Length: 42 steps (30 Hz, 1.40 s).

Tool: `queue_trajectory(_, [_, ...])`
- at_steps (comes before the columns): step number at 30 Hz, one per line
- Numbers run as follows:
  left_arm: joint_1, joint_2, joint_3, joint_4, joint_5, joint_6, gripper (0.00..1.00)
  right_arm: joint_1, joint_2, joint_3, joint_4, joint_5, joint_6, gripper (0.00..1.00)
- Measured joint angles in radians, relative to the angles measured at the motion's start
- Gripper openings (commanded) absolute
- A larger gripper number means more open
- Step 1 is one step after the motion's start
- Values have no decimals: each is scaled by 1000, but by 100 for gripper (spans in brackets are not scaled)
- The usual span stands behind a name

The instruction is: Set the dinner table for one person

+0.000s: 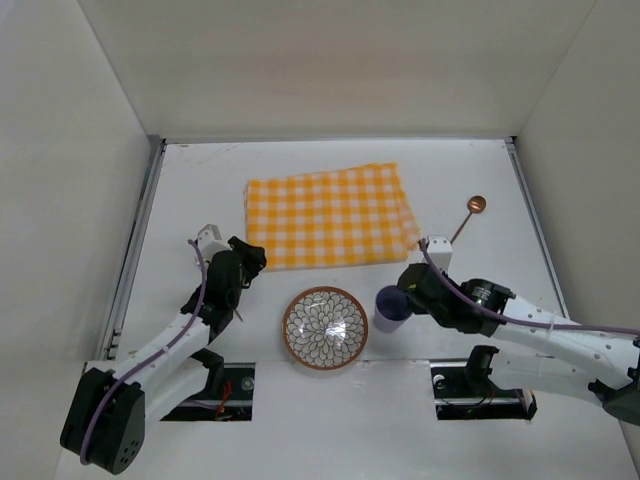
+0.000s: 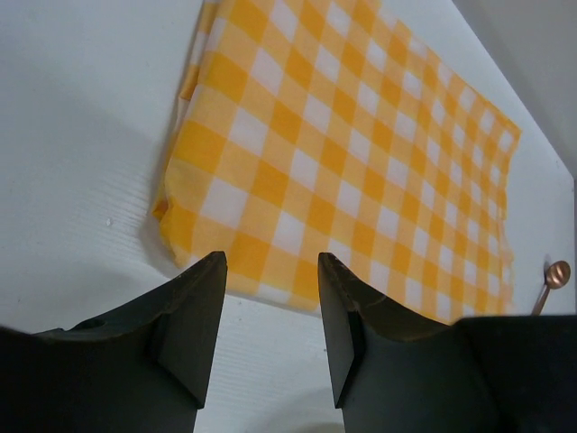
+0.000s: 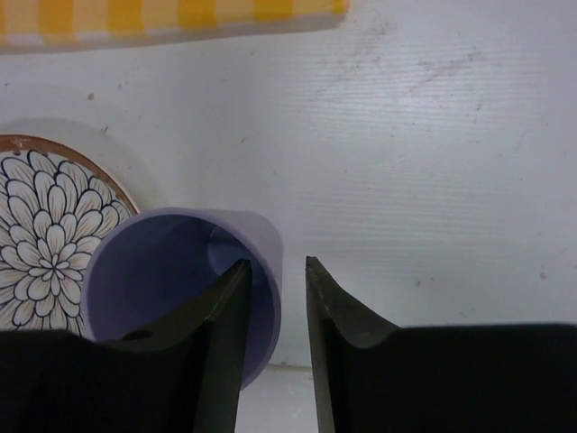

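Observation:
The white dinner table [image 1: 200,190] holds a yellow-and-white checked cloth [image 1: 330,215], a flower-patterned bowl [image 1: 325,327], a purple cup [image 1: 388,307] and a copper spoon [image 1: 468,215]. My left gripper [image 1: 250,258] is open and empty, just short of the cloth's near left corner [image 2: 207,225]; its midpoint shows in the left wrist view [image 2: 270,271]. My right gripper [image 1: 408,288] stands astride the cup's right wall [image 3: 266,262]. One finger is inside the cup and one outside, narrowly apart [image 3: 275,266], with a sliver of gap beside the outer finger.
Pale walls close the table at the left, back and right. The bowl [image 3: 45,244] stands right next to the cup on its left. The spoon [image 2: 552,275] lies beyond the cloth's right edge. The arm bases sit at the near edge.

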Motion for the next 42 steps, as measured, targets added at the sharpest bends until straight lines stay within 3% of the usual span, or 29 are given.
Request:
queue_trajectory(7, [-9,-4,0,15,-21,4,43,-101,4,-35,101,-72,-36,11])
queue_trajectory(14, [-28,8,2,55,-34,8,43,-126,-10,-17,132,-107,-80,9])
queue_trajectory(20, [-43,45,11,93,-34,18,43,-227,37,185,175,-124,-185,10])
queue_trajectory(25, [-62,80,11,130,-33,43,43,-433,236,339,372,-204,-301,10])
queue_trajectory(30, [-80,78,8,171,-35,73,43,-600,570,555,490,-285,-374,9])
queue_trajectory(35, [-80,74,-5,188,-40,90,43,-673,849,775,521,-315,-418,8])
queue_trajectory(42, [-80,74,-10,199,-42,96,43,-711,1043,982,494,-328,-444,9])
